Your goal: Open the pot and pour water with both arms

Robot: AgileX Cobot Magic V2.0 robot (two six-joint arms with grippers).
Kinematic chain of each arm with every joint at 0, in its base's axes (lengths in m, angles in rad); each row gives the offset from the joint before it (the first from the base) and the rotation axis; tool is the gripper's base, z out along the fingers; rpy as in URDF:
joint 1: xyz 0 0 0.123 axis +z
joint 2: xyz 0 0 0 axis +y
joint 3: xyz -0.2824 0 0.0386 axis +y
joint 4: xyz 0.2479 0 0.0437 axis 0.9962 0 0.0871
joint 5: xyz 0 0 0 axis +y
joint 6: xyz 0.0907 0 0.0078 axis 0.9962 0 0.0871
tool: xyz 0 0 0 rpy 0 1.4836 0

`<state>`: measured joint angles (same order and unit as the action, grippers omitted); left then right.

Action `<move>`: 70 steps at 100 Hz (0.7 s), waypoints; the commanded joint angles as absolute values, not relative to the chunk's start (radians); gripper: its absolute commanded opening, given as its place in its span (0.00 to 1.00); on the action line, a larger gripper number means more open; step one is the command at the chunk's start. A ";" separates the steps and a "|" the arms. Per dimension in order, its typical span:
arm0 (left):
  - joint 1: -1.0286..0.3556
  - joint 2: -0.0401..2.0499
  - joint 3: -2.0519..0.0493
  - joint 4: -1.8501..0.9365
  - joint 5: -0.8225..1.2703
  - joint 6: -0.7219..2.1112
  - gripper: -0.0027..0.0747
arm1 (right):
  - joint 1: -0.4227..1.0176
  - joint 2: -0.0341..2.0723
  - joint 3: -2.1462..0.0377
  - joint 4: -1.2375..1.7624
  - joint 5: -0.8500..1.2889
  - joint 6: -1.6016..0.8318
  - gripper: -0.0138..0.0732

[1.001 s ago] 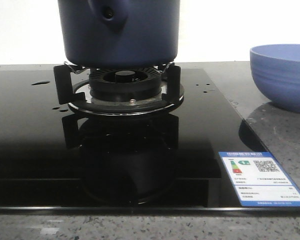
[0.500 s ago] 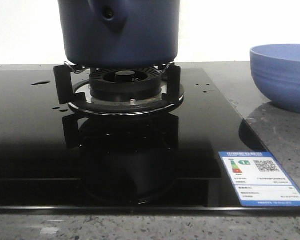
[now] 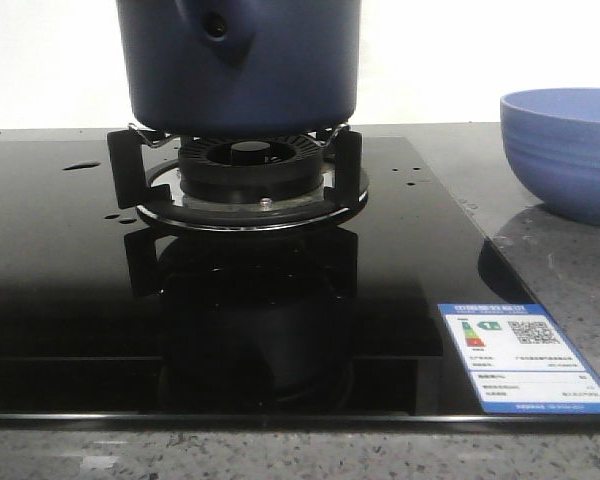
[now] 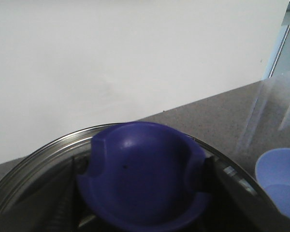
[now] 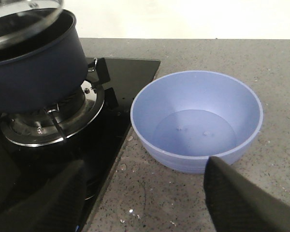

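Sitting on one burner (image 3: 245,170), one pot (image 3: 238,65), one blue bowl (image 5: 197,121) beside

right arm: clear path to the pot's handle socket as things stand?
Probably yes. The right gripper is open and holds nothing, above the counter by the bowl. The pot sits on the burner, its handle socket facing front, nothing in front of it.

Plain white wall (image 3: 480,50) behind; grey speckled stone tabletop (image 3: 570,270); pale window frame (image 4: 280,43) at wall's edge.
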<state>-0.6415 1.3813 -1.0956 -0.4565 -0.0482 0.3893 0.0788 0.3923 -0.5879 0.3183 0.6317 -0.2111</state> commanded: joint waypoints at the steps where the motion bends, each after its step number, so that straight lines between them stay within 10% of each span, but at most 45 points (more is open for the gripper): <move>1: -0.614 1.296 -1.136 -0.447 -0.148 0.390 0.54 | 0.080 0.434 -0.638 0.331 0.585 -0.227 0.69; 70: -0.228 1.089 -1.136 -0.447 0.080 0.390 0.54 | 0.015 1.165 -1.174 0.107 0.890 -0.035 0.69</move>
